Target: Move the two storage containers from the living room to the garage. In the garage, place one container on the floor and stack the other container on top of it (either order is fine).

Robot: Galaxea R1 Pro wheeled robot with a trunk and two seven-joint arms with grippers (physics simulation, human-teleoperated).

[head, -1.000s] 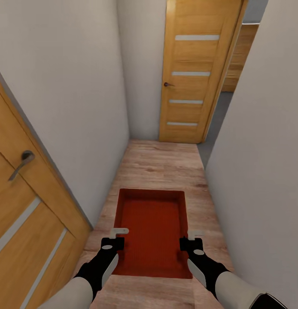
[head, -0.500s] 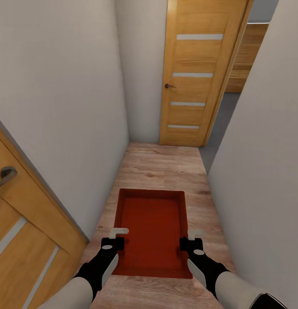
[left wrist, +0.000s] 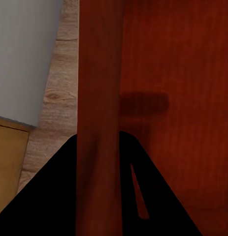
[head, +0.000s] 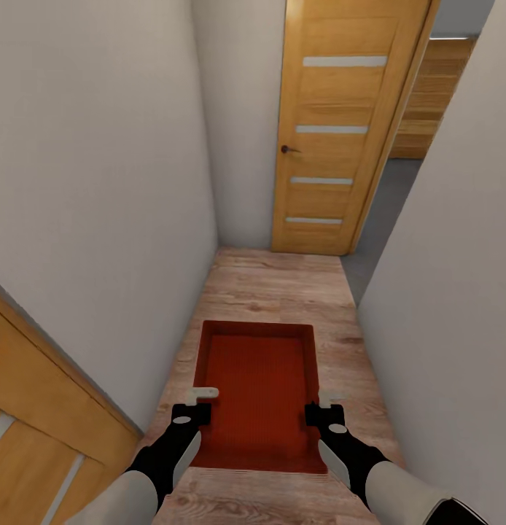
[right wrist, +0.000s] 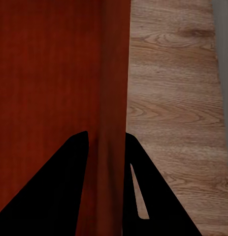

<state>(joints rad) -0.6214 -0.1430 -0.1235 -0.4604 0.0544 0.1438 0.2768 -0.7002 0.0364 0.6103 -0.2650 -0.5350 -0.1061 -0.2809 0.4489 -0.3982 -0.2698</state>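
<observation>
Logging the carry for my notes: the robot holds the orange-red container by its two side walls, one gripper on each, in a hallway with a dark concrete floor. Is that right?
Not quite: the floor here is light wood planks, not dark concrete, as the head view shows. The rest stands: the left gripper and right gripper each clamp a side wall of the orange-red container.

A narrow corridor runs ahead, a wall [head: 100, 182] close on the left and another wall [head: 457, 292] close on the right. A tray [head: 257, 386] hangs over the plank floor [head: 282, 284], between the two arms. The left gripper [head: 197, 403] is at the tray's left wall, the right gripper [head: 327, 405] at its right wall. At the corridor's far end stands a door [head: 333, 124], with an opening just right of it. Another door [head: 34, 430] lies near on the left.
</observation>
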